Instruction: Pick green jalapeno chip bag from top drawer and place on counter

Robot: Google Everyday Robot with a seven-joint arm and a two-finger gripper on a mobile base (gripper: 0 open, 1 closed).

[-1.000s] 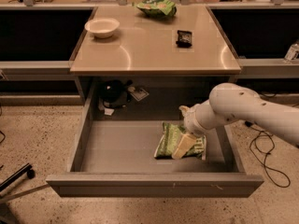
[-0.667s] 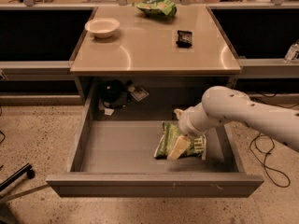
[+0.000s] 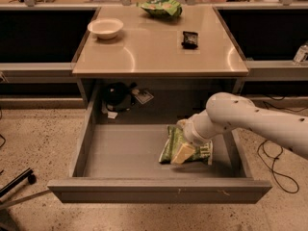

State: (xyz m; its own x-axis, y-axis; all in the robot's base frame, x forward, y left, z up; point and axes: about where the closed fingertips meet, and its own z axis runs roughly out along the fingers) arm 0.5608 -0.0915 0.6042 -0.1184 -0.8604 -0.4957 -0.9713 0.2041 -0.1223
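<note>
Claw: my claw (image 3: 182, 153) is down in the drawer (image 3: 159, 190), right on the chip bag (image 3: 169, 146) — its fingers look mostly spread, but my own wrist covers the space between them, so I cannot tell whether they are starting to close.
Chip bag: lying flat on the drawer floor, right of centre, not yet lifted.
Bench: the bench (image 3: 159, 52) above carries a white bowl (image 3: 105, 28), a small dark packet (image 3: 190, 39) and another green bag (image 3: 161, 6) at the back edge.
Risk, grip: foil is slick and flat; a pinch on one thin edge could slide off as I rise.
Risk, clearance: the bench overhangs the drawer's rear — a lift straight up might catch its underside.
Risk, placing: I could nudge the dark packet when setting down.
</note>
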